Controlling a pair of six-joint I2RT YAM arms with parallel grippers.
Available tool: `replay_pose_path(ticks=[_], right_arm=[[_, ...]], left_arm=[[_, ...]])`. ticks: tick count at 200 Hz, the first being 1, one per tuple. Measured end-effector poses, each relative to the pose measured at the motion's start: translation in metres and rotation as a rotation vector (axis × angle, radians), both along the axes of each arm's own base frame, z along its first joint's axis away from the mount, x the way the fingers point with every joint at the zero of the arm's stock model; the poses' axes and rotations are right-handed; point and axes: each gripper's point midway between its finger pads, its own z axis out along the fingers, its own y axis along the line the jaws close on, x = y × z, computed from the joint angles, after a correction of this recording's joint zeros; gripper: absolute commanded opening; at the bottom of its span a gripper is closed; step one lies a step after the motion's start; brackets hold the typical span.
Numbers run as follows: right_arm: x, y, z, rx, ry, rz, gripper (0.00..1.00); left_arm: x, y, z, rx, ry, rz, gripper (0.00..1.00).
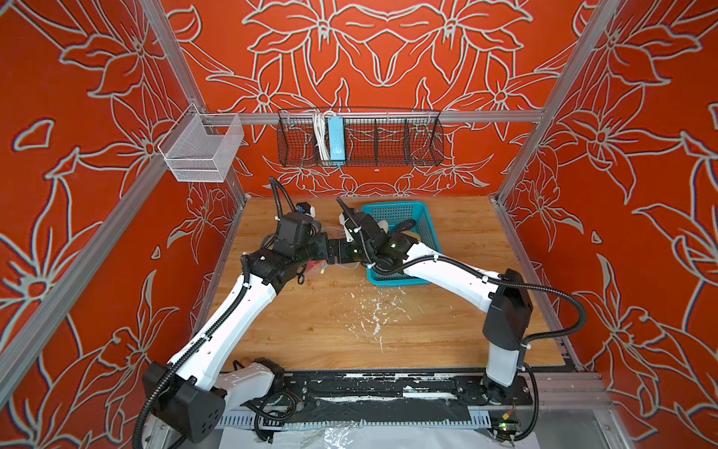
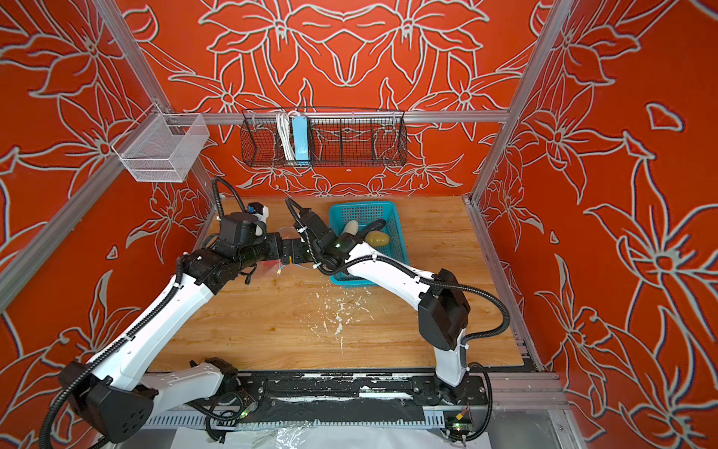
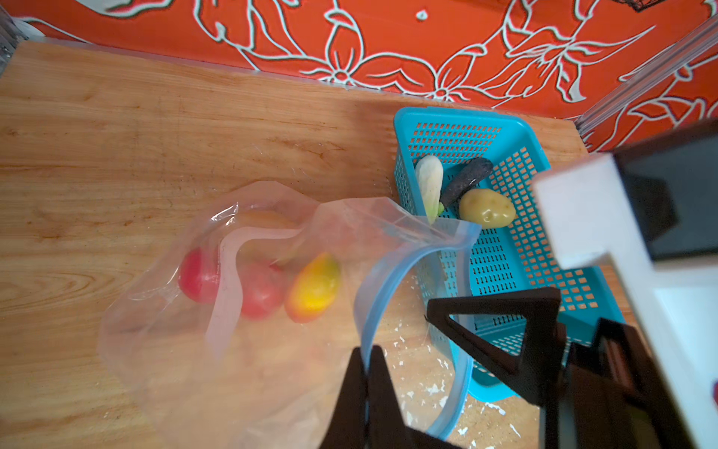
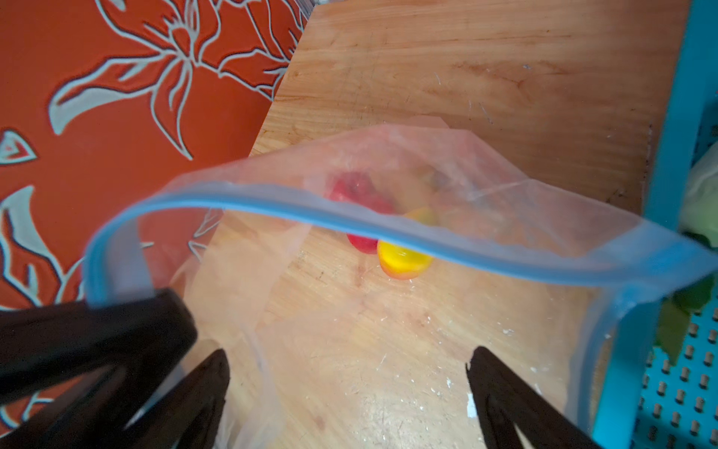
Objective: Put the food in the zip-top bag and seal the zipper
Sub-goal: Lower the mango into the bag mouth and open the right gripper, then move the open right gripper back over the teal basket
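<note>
Wooden bench (image 1: 311, 330) underneath everything, scattered with white flecks (image 1: 375, 311) near its middle. Left arm (image 1: 233, 307) and right arm (image 1: 447, 272), white and black, reaching in from the near edge, wrists meeting toward the far centre. Teal perforated basket (image 2: 361, 205) on the far right part of the bench, its near end under the right arm. Right beside the basket's left wall, the zip-top bag (image 3: 272, 369): clear, slack, lying on the bench left of centre, mouth lifted and facing the basket, mostly hidden beneath the wrists in both top views. Left jaws clenched on the mouth edge, pinching the strip and holding it up. Right jaws released, spread wide with nothing between, hovering at the open mouth. In the basket's far half, bunched together: yellowish potato (image 3: 487, 208), dark eggplant (image 3: 468, 180), white-green leafy vegetable (image 3: 429, 182). Inside the bag, resting on its lower wall: two red tomatoes (image 3: 198, 276) side by side, red-yellow fruit (image 3: 314, 287) just beside them, nearer the mouth. Zipper (image 4: 272, 206), thin light-blue strip, unsealed and bowed into an open arch.
</note>
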Motion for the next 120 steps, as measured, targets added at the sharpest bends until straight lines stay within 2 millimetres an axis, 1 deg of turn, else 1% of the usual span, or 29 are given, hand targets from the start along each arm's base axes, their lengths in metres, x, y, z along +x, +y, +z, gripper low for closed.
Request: replay_pose_path(ticks=[18,38,80,101,120], right_arm=[[-0.002,-0.005,0.009,0.007,-0.012,-0.004,0.98],[-0.007,-0.017,0.017,0.005,-0.022,-0.021,0.98],[-0.019,-0.034,0.045,0.049,-0.054,-0.026,0.98],[-0.018,-0.044,0.055,0.06,-0.068,-0.042,0.98],[-0.014,-0.052,0.058,0.06,-0.071,-0.06,0.98]], left_arm=[[-0.001,0.0,-0.001,-0.001,-0.004,0.0,0.0],[-0.001,0.001,0.0,-0.004,-0.01,0.0,0.0],[-0.001,0.001,-0.001,-0.002,-0.009,0.001,0.0],[0.0,0.002,-0.002,0.002,-0.007,0.006,0.0],[0.001,0.003,-0.001,0.006,-0.011,0.013,0.0]])
